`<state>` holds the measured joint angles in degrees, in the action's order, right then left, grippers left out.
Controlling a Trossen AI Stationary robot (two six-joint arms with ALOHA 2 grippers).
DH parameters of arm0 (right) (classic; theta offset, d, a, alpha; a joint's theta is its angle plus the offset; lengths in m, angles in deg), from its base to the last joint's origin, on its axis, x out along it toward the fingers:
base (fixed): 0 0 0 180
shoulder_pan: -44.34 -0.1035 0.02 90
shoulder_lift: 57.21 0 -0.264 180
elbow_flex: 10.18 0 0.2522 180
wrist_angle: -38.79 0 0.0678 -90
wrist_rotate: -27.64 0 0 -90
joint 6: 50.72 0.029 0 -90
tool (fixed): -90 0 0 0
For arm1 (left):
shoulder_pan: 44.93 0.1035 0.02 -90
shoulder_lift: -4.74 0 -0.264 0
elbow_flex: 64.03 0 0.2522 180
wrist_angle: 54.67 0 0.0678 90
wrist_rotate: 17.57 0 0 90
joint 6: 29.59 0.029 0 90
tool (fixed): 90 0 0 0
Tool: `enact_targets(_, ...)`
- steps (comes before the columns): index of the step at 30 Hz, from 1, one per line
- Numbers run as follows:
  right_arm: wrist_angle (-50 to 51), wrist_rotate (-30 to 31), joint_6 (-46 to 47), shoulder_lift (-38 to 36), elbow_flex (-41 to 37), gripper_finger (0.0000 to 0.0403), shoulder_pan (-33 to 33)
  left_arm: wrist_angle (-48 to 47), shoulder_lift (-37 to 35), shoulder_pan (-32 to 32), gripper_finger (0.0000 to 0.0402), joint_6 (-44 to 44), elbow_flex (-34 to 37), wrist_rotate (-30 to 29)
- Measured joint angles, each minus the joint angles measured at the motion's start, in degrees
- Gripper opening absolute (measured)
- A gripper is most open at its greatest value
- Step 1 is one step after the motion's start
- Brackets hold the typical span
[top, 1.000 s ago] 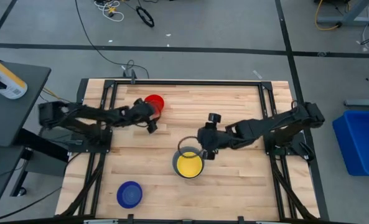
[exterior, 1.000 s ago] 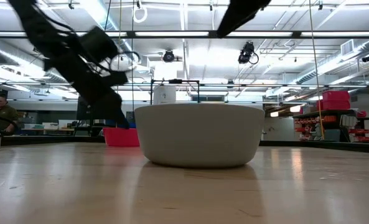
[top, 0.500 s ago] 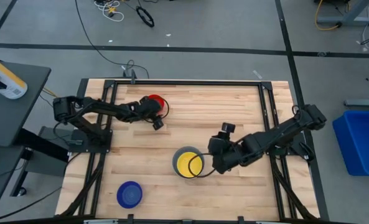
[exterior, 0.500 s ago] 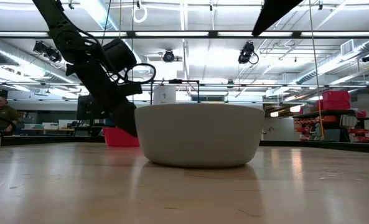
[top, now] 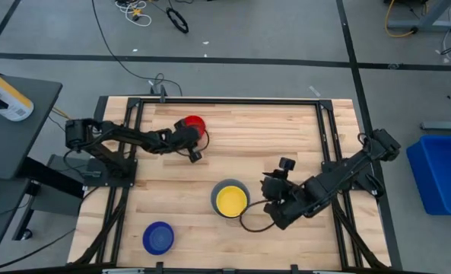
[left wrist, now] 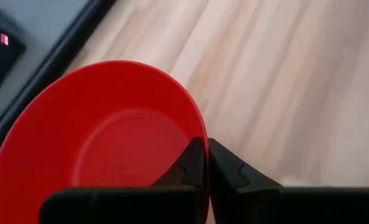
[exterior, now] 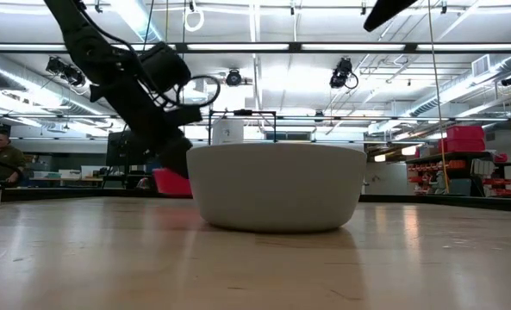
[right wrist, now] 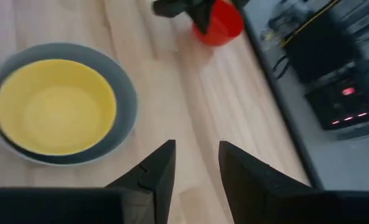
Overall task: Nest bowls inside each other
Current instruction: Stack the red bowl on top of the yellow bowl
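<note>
A red bowl [top: 191, 123] is just above the far left part of the wooden table [top: 286, 125]; my left gripper [top: 198, 136] is shut on its rim. The bowl shows in the low view [exterior: 171, 182] behind the gripper [exterior: 176, 160]. A yellow bowl [top: 230, 201] sits nested in the pale grey bowl [top: 215, 192] at the table's middle. Near the front left lies a dark blue bowl [top: 158, 237]. My right gripper [right wrist: 196, 167] stands open to the right of the nested pair, above the table, with nothing between its fingers. My left gripper pinches the red bowl's rim [left wrist: 196, 127] on the side toward the table's middle, one finger [left wrist: 187, 163] inside the bowl and one [left wrist: 229, 167] outside. The fingers slant down from the table's left side. The bowl's base is just off the table.
The grey bowl [exterior: 277, 185] fills the middle of the low view. Black frame rails [top: 328, 129] run along the table's sides. Bare wood lies between the red bowl and the nested pair. A person [exterior: 1, 155] sits far off in the room.
My left gripper has moved onto the red bowl and shut on its rim. My right gripper has swung away from above the grey and yellow bowls toward the table's near right. The bowls at the middle have stayed in place.
</note>
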<state>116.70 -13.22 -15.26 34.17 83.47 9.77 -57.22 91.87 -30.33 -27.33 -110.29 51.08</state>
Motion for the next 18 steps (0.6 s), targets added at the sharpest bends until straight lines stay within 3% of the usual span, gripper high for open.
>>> enact_targets(5, -1.8, 7.6, 8.6, -3.5, -8.5, 0.0128, -4.0, 3.4, -0.1, -4.6, 0.0006, 1.0, 0.0, -2.3)
enact_targets(8, -8.8, 9.5, 11.7, -7.9, -16.3, 0.0135, -6.9, 3.3, -1.0, -6.0, 0.0006, 1.4, -0.1, -4.0)
enact_targets(11, -24.1, 10.9, 8.4, -13.7, -26.1, 0.0139, -9.2, 3.4, -3.4, -6.4, 0.0006, 1.4, 0.0, -3.2)
enact_targets(13, -37.7, 10.3, 2.1, -17.3, -33.5, 0.014, -9.6, 3.4, -5.4, -6.4, 0.0006, 0.9, 0.0, 0.4)
enact_targets(15, -52.0, 7.6, -5.6, -20.6, -41.2, 0.0139, -9.7, 3.2, -7.5, -6.7, 0.0006, 0.2, 0.0, 4.6)
enact_targets(18, -73.1, 3.1, -15.1, -24.4, -52.6, 0.014, -9.2, 4.9, -9.8, -10.0, 0.0006, 0.5, 0.0, 5.7)
